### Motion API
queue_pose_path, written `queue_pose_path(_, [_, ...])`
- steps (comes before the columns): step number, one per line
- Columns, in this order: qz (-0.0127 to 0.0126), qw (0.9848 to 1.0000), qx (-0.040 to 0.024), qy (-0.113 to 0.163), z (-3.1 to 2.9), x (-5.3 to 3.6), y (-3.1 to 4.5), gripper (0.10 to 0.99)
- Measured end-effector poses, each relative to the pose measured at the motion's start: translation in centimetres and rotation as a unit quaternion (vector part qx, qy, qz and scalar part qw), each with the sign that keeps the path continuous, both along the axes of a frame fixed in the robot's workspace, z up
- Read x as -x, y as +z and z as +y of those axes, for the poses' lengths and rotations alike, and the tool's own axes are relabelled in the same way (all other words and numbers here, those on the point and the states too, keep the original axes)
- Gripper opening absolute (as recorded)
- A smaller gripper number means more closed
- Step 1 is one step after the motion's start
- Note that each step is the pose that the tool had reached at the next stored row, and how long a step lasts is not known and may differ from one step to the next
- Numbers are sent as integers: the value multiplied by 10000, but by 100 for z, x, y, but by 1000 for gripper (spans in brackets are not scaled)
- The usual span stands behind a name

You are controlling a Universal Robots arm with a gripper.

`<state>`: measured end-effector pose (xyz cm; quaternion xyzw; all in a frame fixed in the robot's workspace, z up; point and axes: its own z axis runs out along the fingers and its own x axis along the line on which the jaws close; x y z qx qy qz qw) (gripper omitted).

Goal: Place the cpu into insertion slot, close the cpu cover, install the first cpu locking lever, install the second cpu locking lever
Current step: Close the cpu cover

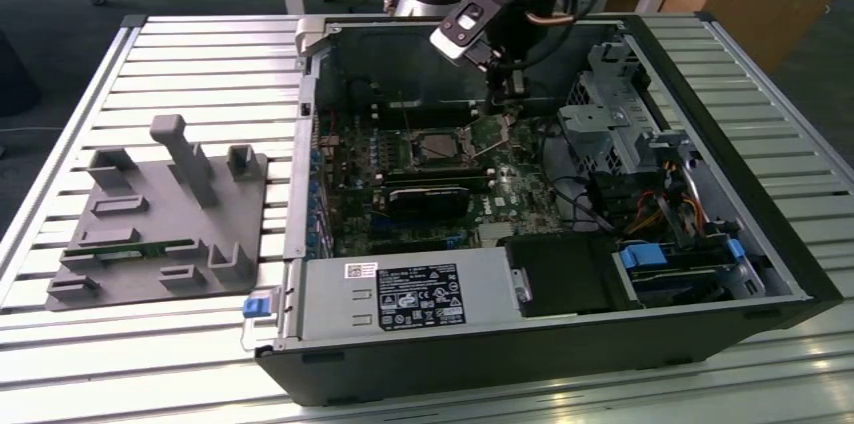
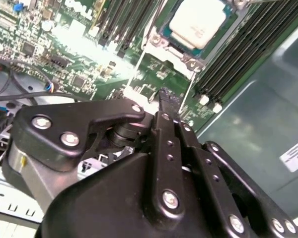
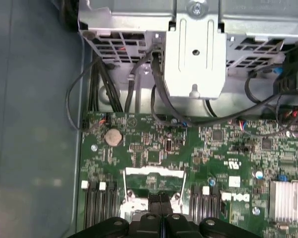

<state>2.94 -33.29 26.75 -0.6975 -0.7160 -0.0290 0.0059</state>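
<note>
The black steel tower case [image 1: 534, 364] lies open on the ribbed aluminium table [image 1: 200, 54], its far wall partly hidden by the arm, and a white printed label [image 1: 416, 296] is stuck on at its near end. Over the green motherboard [image 3: 154, 148], the black metal gripper [image 3: 161, 197] has its fingers pressed together with nothing visible between them. Just beside it, the pale tan-silver square cpu [image 2: 197, 22], partly cut off, lies in the silvery-rimmed insertion slot [image 2: 161, 40].

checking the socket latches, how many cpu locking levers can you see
2. One locking lever and a second locking lever flank the gripper in the first wrist view; no others seem hidden.
</note>
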Motion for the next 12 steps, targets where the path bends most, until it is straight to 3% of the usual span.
queue_pose_path(12, [13,10000,1,0,5,-239,-83,106])
